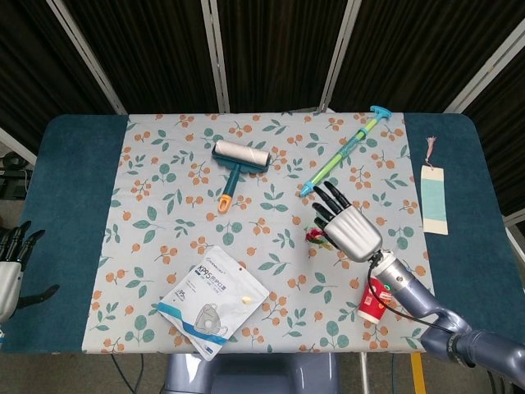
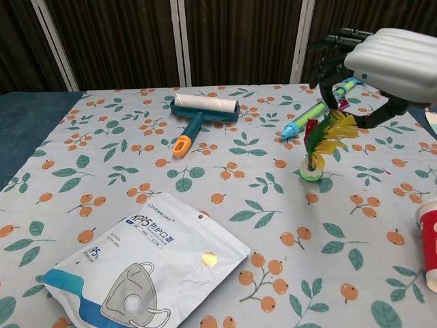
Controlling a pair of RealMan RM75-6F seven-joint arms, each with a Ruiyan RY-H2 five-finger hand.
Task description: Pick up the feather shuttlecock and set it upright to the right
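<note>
The feather shuttlecock (image 2: 315, 152) hangs by its feathers from my right hand, its green-white base down, over the floral cloth, right of centre; from above, its red and green feathers (image 1: 316, 238) show beside the hand. My right hand (image 2: 382, 58) hovers above and to its right with the fingers (image 1: 330, 199) curled. The feather tips lie close under the fingers, which grip them. My left hand (image 1: 10, 264) hangs off the table's left edge, fingers apart and holding nothing.
A lint roller (image 1: 237, 167) and a blue-green stick (image 1: 344, 150) lie at the back. A KN95 mask pack (image 1: 212, 300) lies front centre. A red can (image 1: 372, 300) stands near my right forearm. A bookmark (image 1: 433, 195) lies on the blue table at right.
</note>
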